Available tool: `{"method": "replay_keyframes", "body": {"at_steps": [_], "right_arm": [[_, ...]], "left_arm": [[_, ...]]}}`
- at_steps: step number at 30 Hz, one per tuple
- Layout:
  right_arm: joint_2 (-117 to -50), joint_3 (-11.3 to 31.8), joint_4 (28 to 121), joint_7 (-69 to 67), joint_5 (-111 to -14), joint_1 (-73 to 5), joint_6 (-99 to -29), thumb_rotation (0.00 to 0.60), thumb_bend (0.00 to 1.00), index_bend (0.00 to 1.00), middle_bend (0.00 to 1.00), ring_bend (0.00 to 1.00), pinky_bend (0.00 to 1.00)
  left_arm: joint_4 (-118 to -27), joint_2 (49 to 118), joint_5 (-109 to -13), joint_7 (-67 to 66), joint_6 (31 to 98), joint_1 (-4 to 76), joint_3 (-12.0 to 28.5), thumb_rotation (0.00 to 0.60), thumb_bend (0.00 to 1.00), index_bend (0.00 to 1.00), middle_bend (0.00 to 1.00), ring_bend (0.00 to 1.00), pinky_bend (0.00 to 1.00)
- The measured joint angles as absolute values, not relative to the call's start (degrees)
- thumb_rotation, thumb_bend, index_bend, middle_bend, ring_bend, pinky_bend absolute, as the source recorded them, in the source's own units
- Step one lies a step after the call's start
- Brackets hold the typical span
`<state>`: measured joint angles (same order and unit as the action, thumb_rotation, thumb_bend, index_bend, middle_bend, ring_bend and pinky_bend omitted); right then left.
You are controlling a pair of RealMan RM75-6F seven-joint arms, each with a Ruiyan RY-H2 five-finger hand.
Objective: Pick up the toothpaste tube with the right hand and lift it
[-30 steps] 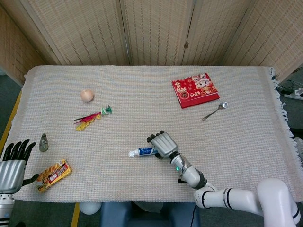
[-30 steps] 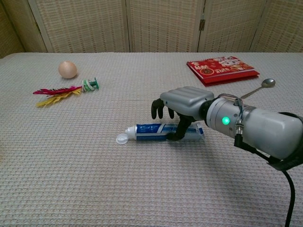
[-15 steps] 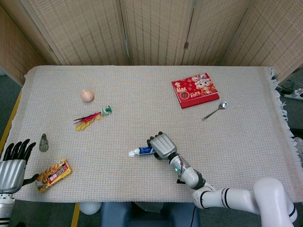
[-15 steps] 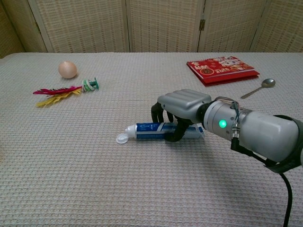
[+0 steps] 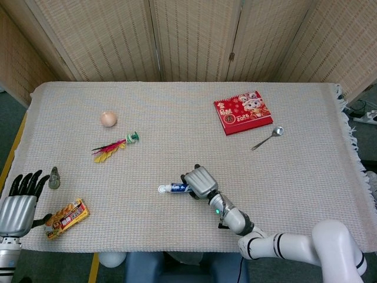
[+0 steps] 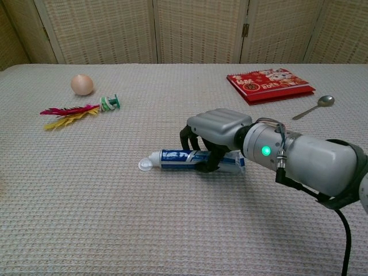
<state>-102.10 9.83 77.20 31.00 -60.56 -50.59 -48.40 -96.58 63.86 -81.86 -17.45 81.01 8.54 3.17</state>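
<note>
The toothpaste tube (image 5: 172,188) (image 6: 175,158), white and blue with a white cap pointing left, lies near the front middle of the table. My right hand (image 5: 199,181) (image 6: 217,127) sits over the tube's right half. Its fingers curl down behind the tube and the thumb hooks in at the front, so it grips the tube. The tube still looks low against the cloth. My left hand (image 5: 17,203) hovers at the table's front left corner, fingers spread, holding nothing.
An egg (image 5: 108,118) and a feathered toy (image 5: 113,147) lie at the left. A red booklet (image 5: 242,111) and a spoon (image 5: 268,138) lie at the back right. A snack packet (image 5: 66,217) and a small grey object (image 5: 54,177) lie beside the left hand.
The right hand's fingers have curled tighter around the tube, and tube and hand have shifted slightly left. The left hand has crept forward a little.
</note>
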Motion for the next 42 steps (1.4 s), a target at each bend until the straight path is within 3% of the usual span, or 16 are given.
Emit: {"method": "replay_keyframes", "body": {"at_steps": [11,22,30,42], "right_arm": [[-95.2,12.5,87.2,24.7,-62.4,-51.4,-46.8,0.6,0.74,0.76,0.66,0.68,0.52],[-92.3,15.3,93.1,9.1,-65.4,-50.7,-45.5,0.6,0.77,0.76,0.66,0.69,0.52],[-95.4,15.0,89.2,-6.7,-74.7,-49.4,-48.1,0.6,0.8,0.77,0.66,0.69,0.52],[-103.5,11.6,75.0,-26.3,-87.2,-49.1,-56.2,0.6,0.81,0.77,0.66,0.68,0.52]], "left_arm": [[-94.3,65.5,-86.4,-10.7,77.2,15.0,5.7,0.6,0.15,0.15,0.14,0.17,0.01],[-92.1,70.4,-91.0,-8.7,75.6,20.9,7.4,0.6,0.16,0.02,0.14,0.15,0.05],[-91.9,72.7,-92.2,-8.8,76.0,22.9,7.9,0.6,0.16,0.0,0.12,0.14,0.04],[-93.1,73.5,-92.5,-8.5,76.8,23.9,7.7,0.6,0.16,0.0,0.12,0.14,0.04]]}}
